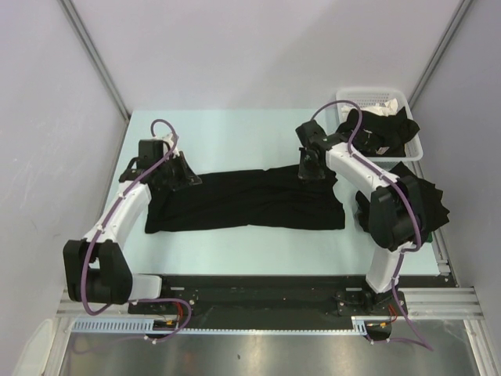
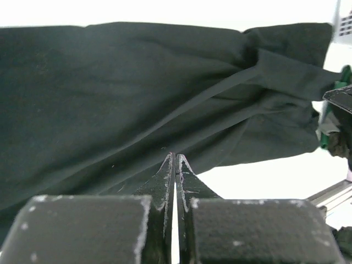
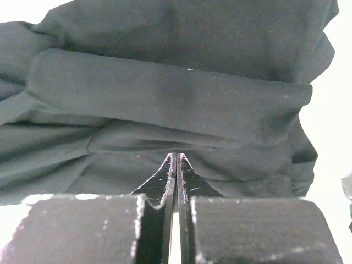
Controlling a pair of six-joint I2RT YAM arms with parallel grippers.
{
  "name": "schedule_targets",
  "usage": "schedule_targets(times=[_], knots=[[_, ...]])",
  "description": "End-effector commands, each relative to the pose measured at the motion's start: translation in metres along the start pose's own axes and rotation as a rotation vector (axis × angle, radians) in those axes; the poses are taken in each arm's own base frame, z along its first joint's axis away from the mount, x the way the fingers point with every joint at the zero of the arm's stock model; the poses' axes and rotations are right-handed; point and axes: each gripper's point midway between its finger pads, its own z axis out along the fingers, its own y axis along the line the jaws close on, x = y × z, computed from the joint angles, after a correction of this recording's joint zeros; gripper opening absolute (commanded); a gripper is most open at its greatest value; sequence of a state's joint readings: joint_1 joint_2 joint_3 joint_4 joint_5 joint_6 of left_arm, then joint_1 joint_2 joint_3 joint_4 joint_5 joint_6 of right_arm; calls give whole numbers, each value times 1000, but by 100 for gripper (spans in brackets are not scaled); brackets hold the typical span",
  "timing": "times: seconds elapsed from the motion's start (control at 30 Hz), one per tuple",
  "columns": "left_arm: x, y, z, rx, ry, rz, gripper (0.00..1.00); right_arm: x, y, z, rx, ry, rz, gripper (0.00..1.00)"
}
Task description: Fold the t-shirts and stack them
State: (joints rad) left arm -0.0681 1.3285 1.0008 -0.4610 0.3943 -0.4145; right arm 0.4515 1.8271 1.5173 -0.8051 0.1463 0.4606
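t-shirt (image 1: 250, 204): matt black soft cloth, creased | bench (image 1: 227, 137): smooth pale matt top | basket (image 1: 369, 94): white slotted plastic | left claw (image 2: 175, 158): matt black, scuffed edges

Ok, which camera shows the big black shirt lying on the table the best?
The top external view: the whole black shirt shows, spread on the table between both arms. The left wrist view shows only a close patch of creased cloth, and the right wrist view only bunched folds.

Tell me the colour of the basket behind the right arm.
White basket; top external view shows it best.
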Motion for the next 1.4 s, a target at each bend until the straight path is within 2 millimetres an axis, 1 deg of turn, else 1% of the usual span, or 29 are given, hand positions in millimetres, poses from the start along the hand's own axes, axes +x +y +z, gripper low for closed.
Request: schedule_targets(times=[0.0,0.13,0.17,0.2,0.23,0.3,0.33,0.43,0.5,0.53,0.57,0.67,0.7,0.73,0.83,0.9,1.07,1.2,1.27,1.37], knots=[[-12,0,-6,-38,-13,48,0,1,-8,14,12,26,62,0],[-18,-3,-4,-29,-6,58,0,-5,-28,7,53,19,79,0],[-19,-5,-4,-21,-6,56,0,-3,-32,6,63,26,75,0],[-18,-7,-2,-4,-1,55,0,-6,-40,5,71,26,87,4],[-19,-9,-1,3,-2,52,0,-6,-43,2,77,22,91,17],[-19,-10,2,13,3,41,0,-9,-50,0,81,23,101,26],[-18,-10,3,16,7,38,1,-9,-52,-2,83,23,107,32],[-17,-12,7,26,21,34,6,-9,-58,-2,92,30,120,41],[-18,-12,9,28,25,32,14,-7,-60,1,98,43,121,44],[-19,-13,8,30,24,37,18,-7,-62,2,102,45,120,49],[-20,-15,8,35,20,38,25,-6,-64,5,109,52,118,51],[-21,-18,8,44,22,45,37,-6,-68,13,107,66,127,59],[-21,-19,8,49,23,48,39,-6,-68,15,102,72,132,62],[-20,-21,8,55,26,52,40,-9,-72,18,99,70,143,63],[-21,-24,6,69,25,60,41,-10,-75,24,85,82,153,66],[-21,-24,5,69,25,61,41,-11,-81,28,94,88,164,68],[-21,-24,3,63,27,68,41,-10,-83,34,93,102,170,68],[-24,-25,4,64,29,69,42,-11,-72,37,40,113,184,68],[-26,-26,4,65,28,70,42,-11,-70,39,35,115,187,67],[-29,-28,3,66,24,70,42,-13,-67,42,22,114,180,60]])
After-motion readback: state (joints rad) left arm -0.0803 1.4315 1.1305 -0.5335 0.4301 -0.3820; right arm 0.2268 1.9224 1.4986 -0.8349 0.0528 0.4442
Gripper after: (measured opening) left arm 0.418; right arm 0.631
